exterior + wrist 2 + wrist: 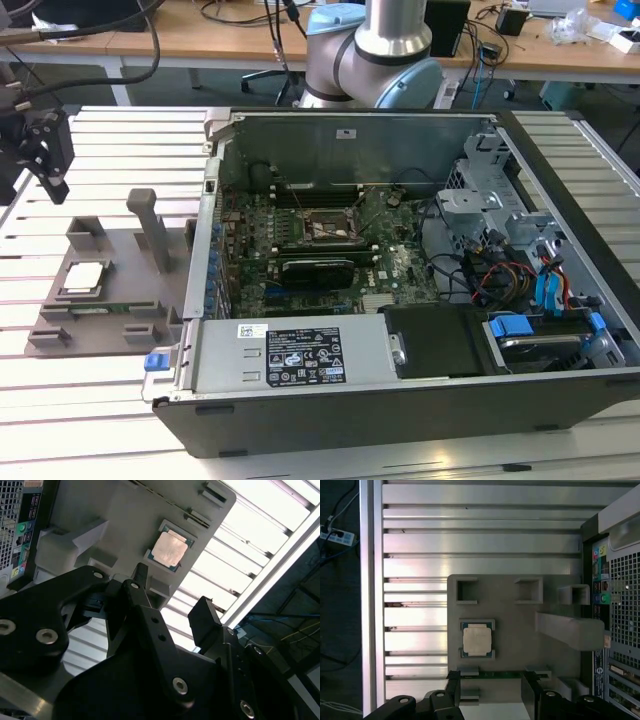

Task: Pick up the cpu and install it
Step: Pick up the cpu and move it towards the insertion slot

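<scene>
The cpu (83,277) is a small square chip with a silver-grey top. It lies flat in a recess of a grey holder plate (125,290) on the slatted table, at the exterior view's left of the computer case. Both wrist views show the cpu (477,640) (170,550) from above. My black gripper (57,190) hangs in the air above the table, off to the side of the holder and well clear of the chip. In both wrist views the gripper (492,682) (172,597) is open with nothing between its fingers. The motherboard's black socket frame (325,228) sits inside the open case.
The open computer case (400,330) lies on its side beside the holder, with cables and drive bays at the exterior view's right. A tall grey post (150,225) rises from the holder plate. The slatted table edge (370,605) runs near the holder, and desks stand behind.
</scene>
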{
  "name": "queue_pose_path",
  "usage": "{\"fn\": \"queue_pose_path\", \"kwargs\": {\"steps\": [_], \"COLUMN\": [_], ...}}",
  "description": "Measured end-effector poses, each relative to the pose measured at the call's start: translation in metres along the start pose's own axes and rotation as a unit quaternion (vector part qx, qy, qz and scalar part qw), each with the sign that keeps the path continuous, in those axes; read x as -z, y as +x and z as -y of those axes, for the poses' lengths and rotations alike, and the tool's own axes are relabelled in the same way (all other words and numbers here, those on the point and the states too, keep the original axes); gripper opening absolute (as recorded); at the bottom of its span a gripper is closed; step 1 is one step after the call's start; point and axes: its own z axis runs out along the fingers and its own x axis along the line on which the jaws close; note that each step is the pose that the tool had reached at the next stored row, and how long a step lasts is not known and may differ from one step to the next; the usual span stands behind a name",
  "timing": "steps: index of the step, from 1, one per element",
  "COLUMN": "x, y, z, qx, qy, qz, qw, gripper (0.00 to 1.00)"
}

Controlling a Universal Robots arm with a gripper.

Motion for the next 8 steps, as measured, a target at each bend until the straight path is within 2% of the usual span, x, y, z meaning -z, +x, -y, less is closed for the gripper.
{"fn": "queue_pose_path", "kwargs": {"steps": [8], "x": [-0.0043], "y": [0.0001], "z": [0.0], "qx": [0.0], "qy": [0.0], "qz": [0.0], "qw": [1.0], "gripper": [0.6]}}
